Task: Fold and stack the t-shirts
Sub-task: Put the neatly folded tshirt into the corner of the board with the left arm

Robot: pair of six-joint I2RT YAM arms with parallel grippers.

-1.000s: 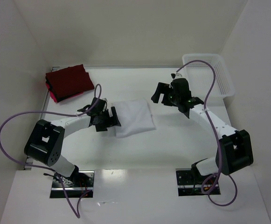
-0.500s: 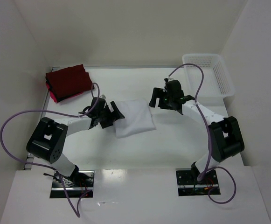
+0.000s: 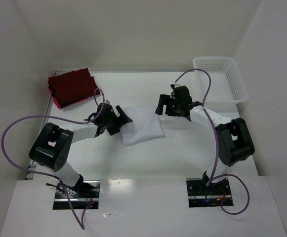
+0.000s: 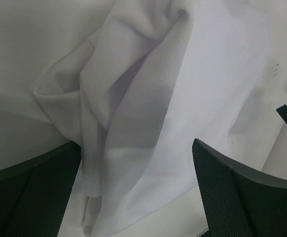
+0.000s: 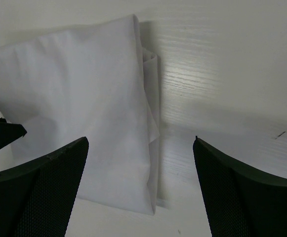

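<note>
A white t-shirt (image 3: 142, 124), folded into a rough rectangle, lies in the middle of the table. My left gripper (image 3: 119, 121) is open at its left edge; in the left wrist view the rumpled white folds (image 4: 133, 98) run between the two black fingers (image 4: 29, 197) of the gripper (image 4: 138, 197). My right gripper (image 3: 161, 105) is open at the shirt's upper right corner. In the right wrist view the shirt's right edge (image 5: 150, 148) lies between that gripper's (image 5: 141, 190) spread jaws. Dark red folded t-shirts (image 3: 73, 88) are stacked at the back left.
A white mesh basket (image 3: 221, 81) stands at the back right corner. White walls close in the table on the left, back and right. Purple cables loop over both arms.
My right gripper has swung left and down to the white shirt's right corner. The left gripper has edged up and right onto the shirt's left edge. The shirt has not moved.
</note>
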